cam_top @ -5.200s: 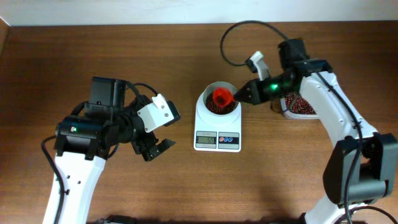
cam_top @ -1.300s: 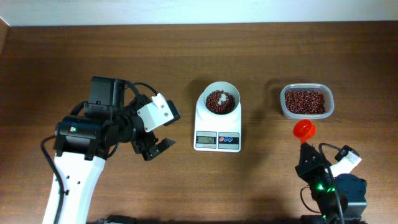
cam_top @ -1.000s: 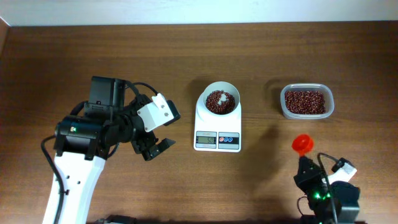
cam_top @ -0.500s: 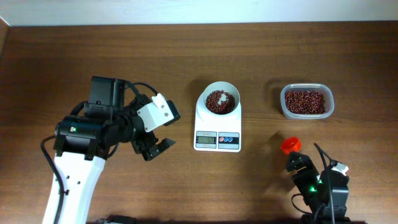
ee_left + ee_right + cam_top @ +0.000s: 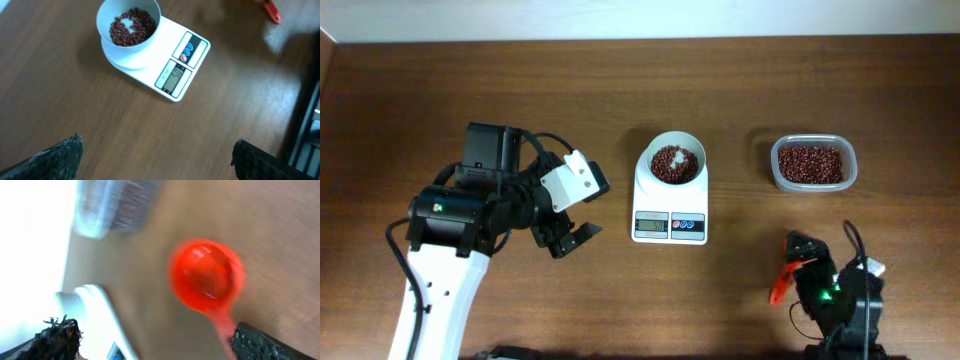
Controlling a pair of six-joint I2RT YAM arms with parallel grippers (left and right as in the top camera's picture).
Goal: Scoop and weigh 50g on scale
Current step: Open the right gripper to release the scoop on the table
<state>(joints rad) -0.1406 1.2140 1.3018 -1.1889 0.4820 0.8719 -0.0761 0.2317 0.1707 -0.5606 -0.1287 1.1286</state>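
Overhead: small white digital kitchen scale mid-table, dark red-brown beans heaped in its round bowl for weighing. Near right, orange plastic scoop beside right gripper, jaws wide, likely finished. Left gripper wide, empty, kept left, out of the way.

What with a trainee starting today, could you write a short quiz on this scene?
1. True or false: beans are on the scale.
2. The orange scoop is nearest: A) left tool, B) right tool, C) scale.
3. What holds the other beans?
Key: 1 true; 2 B; 3 the clear tub.
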